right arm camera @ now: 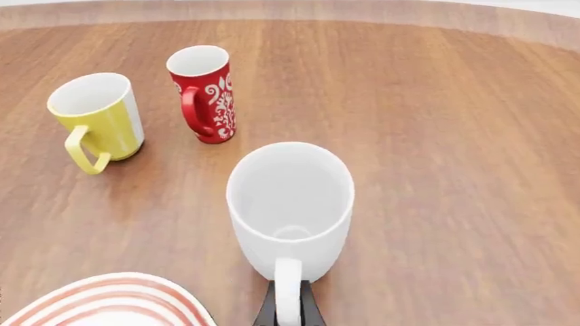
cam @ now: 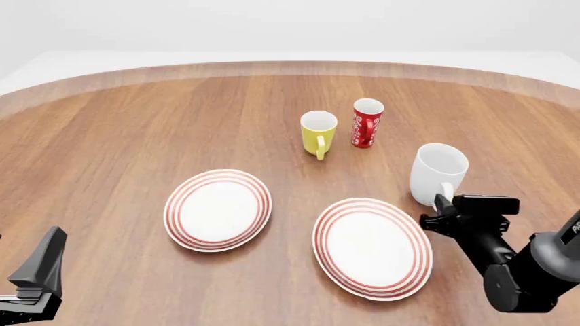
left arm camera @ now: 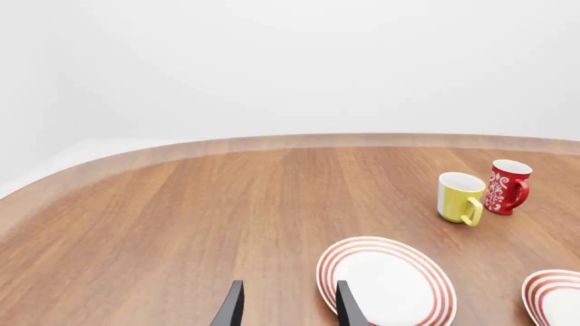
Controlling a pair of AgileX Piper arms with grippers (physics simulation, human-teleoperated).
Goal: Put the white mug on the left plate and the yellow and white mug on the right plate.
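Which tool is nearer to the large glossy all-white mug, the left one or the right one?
Right. The right tool sits at the handle of the large glossy all-white mug; the left tool is far away, at the table's near left edge.

Desk (cam: 136, 122) layout: the left plate (cam: 217, 210) and the right plate (cam: 373, 247) lie side by side nearest the arms. Behind them stand the yellow and white mug (cam: 318, 132) and, just to its right, a patterned cup (cam: 367, 123). The white mug (cam: 438, 174) stands just beyond the right plate's far right rim.
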